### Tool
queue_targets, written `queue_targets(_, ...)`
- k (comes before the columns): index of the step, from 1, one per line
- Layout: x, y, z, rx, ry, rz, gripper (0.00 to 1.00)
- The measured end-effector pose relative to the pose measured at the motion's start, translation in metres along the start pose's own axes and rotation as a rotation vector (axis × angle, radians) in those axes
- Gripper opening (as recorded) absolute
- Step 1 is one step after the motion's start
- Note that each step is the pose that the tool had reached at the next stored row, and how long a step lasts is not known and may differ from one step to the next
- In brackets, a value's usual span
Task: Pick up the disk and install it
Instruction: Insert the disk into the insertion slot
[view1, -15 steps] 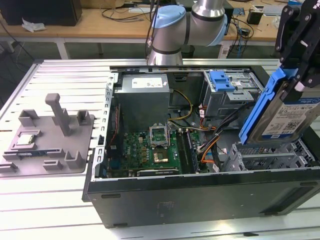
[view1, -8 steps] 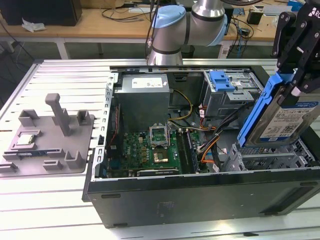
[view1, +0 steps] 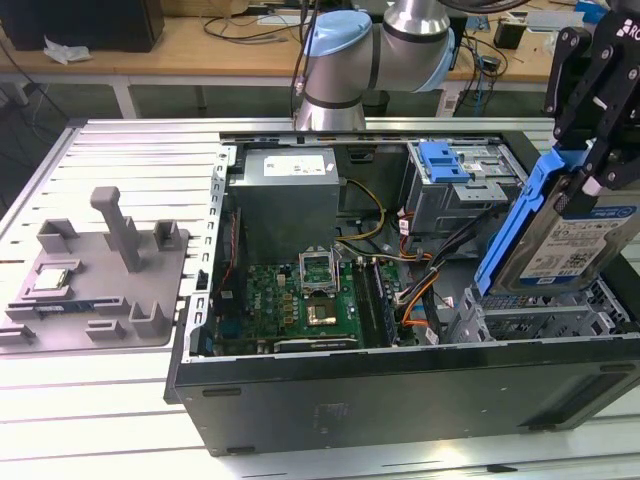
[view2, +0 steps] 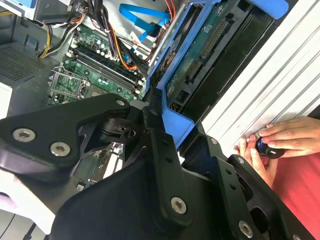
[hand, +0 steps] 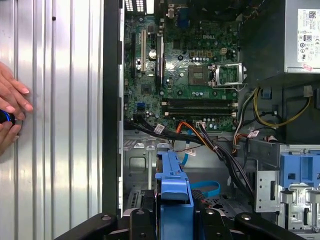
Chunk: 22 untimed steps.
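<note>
Gripper (view1: 592, 172) is clamped on the disk (view1: 572, 245), pinching the upper end of its blue carrier frame (view1: 515, 225). I note the disk hangs on edge, tilted, label face outward, at the exterior view's right of the open computer case (view1: 400, 395). It sits just above the empty drive bay (view1: 540, 325) and is not yet seated. I judge the edge-on hold suits sliding the frame into the bay's rails and keeps it off the cables (view1: 420, 290) beside the motherboard (view1: 300, 295). A person's hand (hand: 12, 107) rests on the slatted table (hand: 60, 150), outside the case.
</note>
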<state>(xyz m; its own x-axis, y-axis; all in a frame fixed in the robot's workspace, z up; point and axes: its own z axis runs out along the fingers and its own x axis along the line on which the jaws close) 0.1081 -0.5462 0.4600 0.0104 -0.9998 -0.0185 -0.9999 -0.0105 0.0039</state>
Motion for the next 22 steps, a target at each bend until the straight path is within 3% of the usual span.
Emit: queue_targets(22, 0.0019, -0.0014, 0.0157, 0.0001, -0.0002, 0.000, 0.37)
